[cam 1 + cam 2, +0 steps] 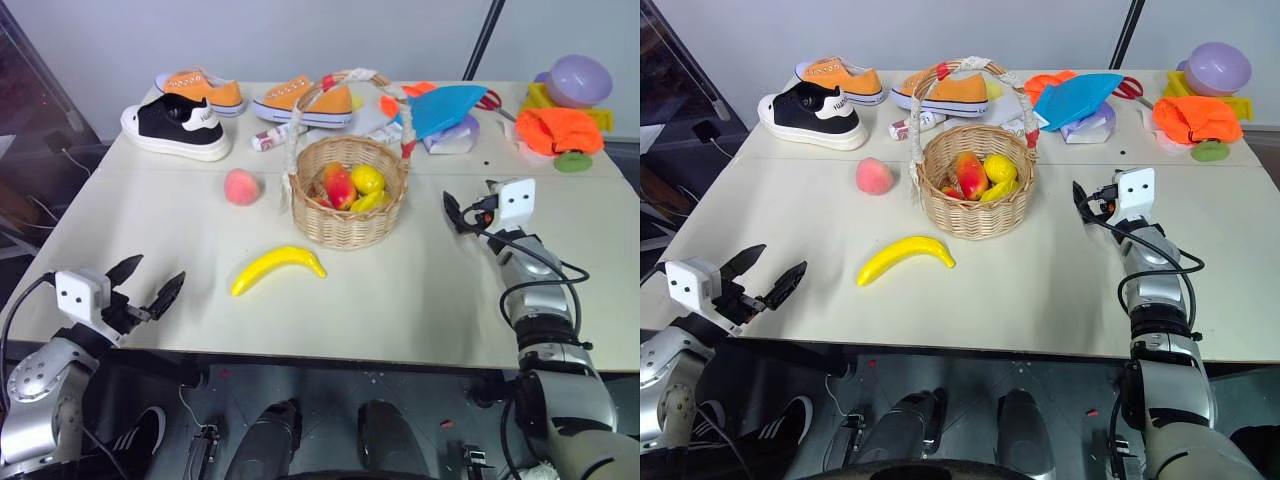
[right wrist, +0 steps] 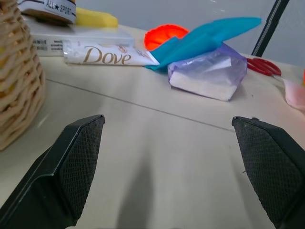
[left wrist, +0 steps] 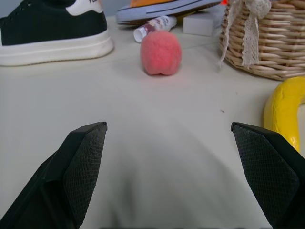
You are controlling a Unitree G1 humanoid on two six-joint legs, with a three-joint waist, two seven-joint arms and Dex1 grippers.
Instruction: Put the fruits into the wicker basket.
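A yellow banana (image 1: 278, 268) lies on the cream table in front of the wicker basket (image 1: 347, 222). To the basket's left sits a pink-orange peach (image 1: 241, 186). Several fruits (image 1: 350, 186) rest inside the basket. My left gripper (image 1: 146, 284) hovers open at the table's near left edge, well short of the banana, with nothing between its fingers (image 3: 81, 167). My right gripper (image 1: 458, 213) is open and empty to the right of the basket, pointing toward the back of the table.
Behind the basket lie a black shoe (image 1: 176, 128), two orange shoes (image 1: 300, 101), a Dove tube (image 2: 107, 55), a teal cloth (image 1: 445, 106) and a plastic bag (image 2: 209, 74). An orange cloth (image 1: 558, 130), a purple bowl (image 1: 578, 80) and a green disc (image 1: 573, 161) sit at the back right.
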